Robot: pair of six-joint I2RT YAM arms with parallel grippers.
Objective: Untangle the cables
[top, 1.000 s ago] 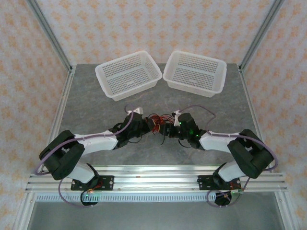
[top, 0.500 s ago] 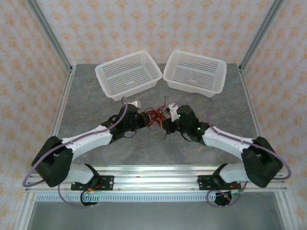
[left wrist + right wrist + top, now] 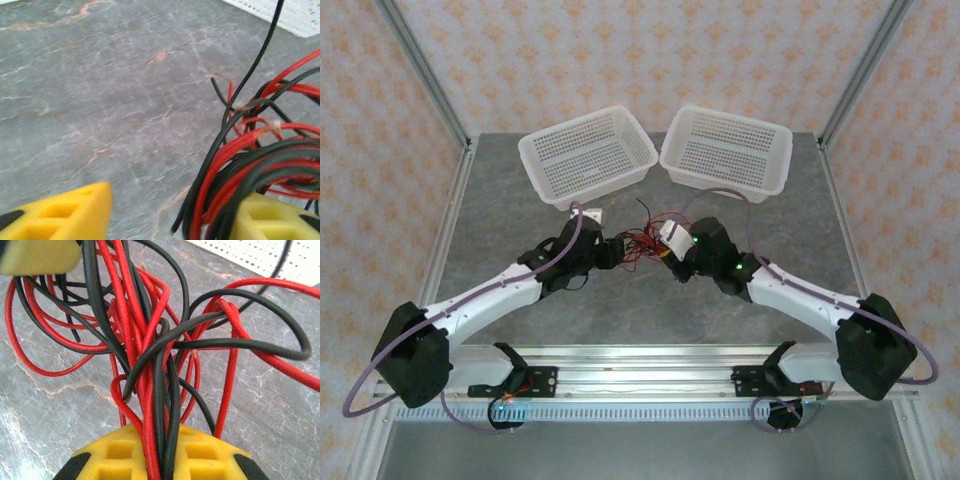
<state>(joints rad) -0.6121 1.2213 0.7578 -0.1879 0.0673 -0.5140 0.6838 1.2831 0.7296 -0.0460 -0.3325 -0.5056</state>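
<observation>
A curly tangle of thin red and black cables (image 3: 640,243) is located mid-way across the grey marbled surface (image 3: 500,200). Several strands are clamped between the yellow, pocketed right fingers (image 3: 205,457); the left fingers (image 3: 65,215) are spread apart.

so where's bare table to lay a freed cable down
Bare table left of the left arm, right of the right arm, and between them toward the rail. Crowded mid-table around the cables.

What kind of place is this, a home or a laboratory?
Probably a robot laboratory cell: left arm and right arm bolted to an aluminium rail, a stone-look table framed by metal posts, wallpaper panels around it.
</observation>
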